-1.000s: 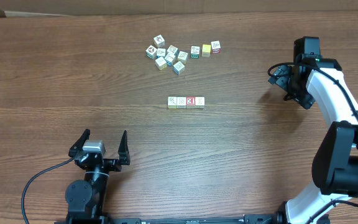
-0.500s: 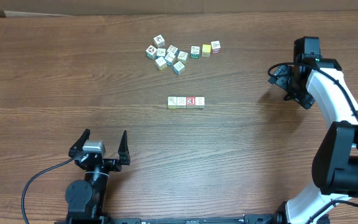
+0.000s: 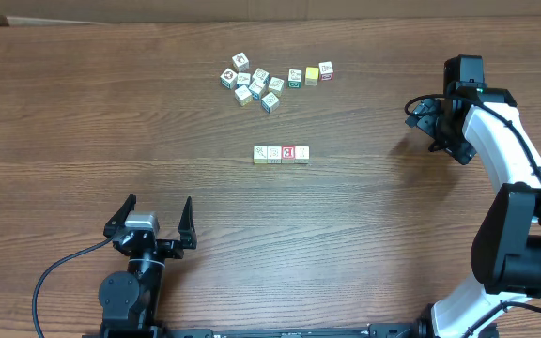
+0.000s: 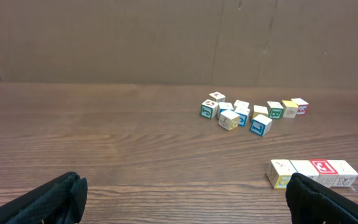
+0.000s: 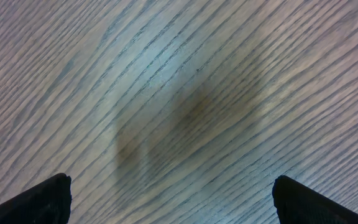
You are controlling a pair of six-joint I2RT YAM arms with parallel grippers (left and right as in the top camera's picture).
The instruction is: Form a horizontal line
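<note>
Four-cube horizontal line at centre of frame on wooden bench, loose cluster above it, left claw lower left, released, empty, right claw at right edge, released, empty

wooden table, horizontal line, cube cluster

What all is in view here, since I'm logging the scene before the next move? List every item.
row of small wooden picture cubes: four; pale yellow, cream, red-faced, whitish; table centre, side by side.
loose cluster of similar wooden cubes: about eleven; blue, green, red and yellow marks; beyond the row.
wooden table: one; brown; under everything.
black cable: one; beside the left arm's base.
left gripper: one; black, open, empty; near edge.
right gripper: one; black, open, empty; over bare table at right.
</note>
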